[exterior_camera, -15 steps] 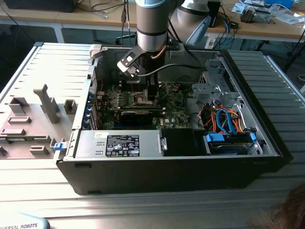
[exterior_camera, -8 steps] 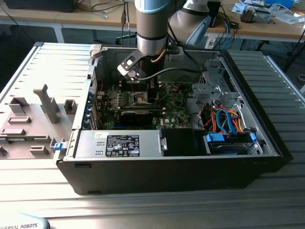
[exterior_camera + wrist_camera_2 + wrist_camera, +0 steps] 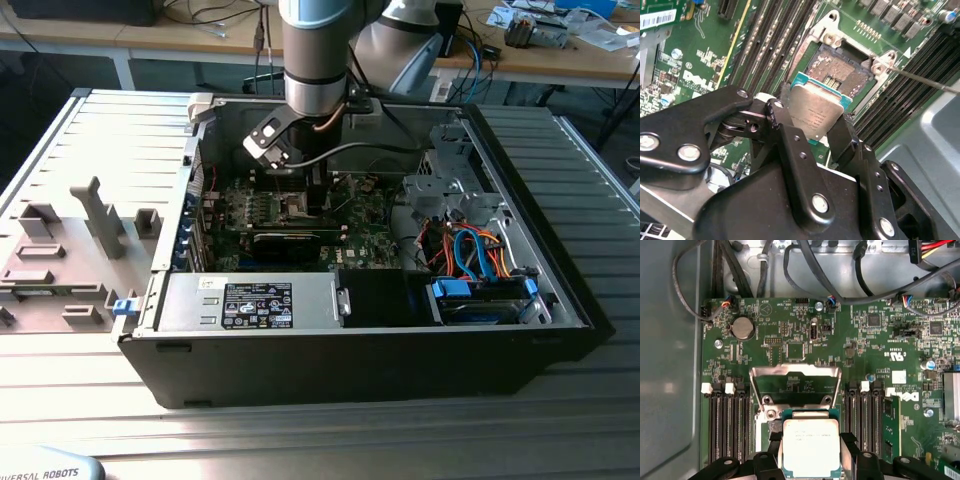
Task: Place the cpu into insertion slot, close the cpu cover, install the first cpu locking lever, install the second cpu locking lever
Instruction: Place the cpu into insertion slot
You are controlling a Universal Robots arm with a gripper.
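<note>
Chips: one flat square silver-topped cpu (image 3: pixel 816 112), clamped between the fingers of the black gripper (image 3: pixel 810 127).
Place: over the one dark-centred, metal-rimmed insertion slot (image 3: pixel 842 75), not seated.
Covers: one silvery frame cpu cover (image 3: pixel 795 371), raised open.
Arm (image 3: pixel 315 50): reaching straight down into the black computer case (image 3: pixel 350 370).

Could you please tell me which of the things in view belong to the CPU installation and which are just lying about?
Part of the job: the cpu, gripped between the gripper fingers near the insertion slot; the cpu cover, standing open.
Just lying about: memory slots; coin battery; power supply; grey fixture tray.
</note>
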